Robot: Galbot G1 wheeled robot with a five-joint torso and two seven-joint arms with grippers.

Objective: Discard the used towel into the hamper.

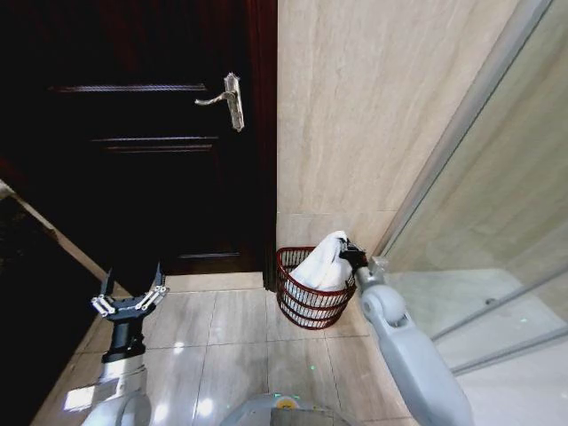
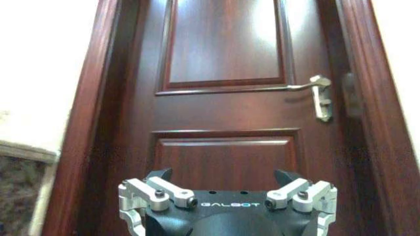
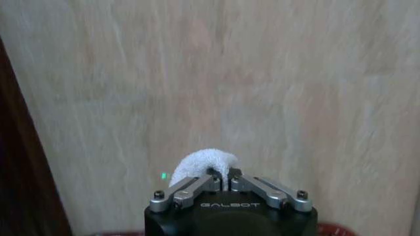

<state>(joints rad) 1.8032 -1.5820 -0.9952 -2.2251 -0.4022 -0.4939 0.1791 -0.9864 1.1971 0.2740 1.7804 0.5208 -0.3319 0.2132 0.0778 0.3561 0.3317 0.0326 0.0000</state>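
Towel (image 1: 324,263) pinched between right gripper (image 1: 349,252) fingers (image 3: 196,189).

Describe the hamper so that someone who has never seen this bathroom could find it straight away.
Start at the dark wooden door with the metal lever handle, then drop to the tiled floor where the door frame meets the beige stone wall. There stands the hamper, next to the glass partition. It is a small round basket of thin dark red ribs, with a white towel heaped in it, pinched by the right gripper.
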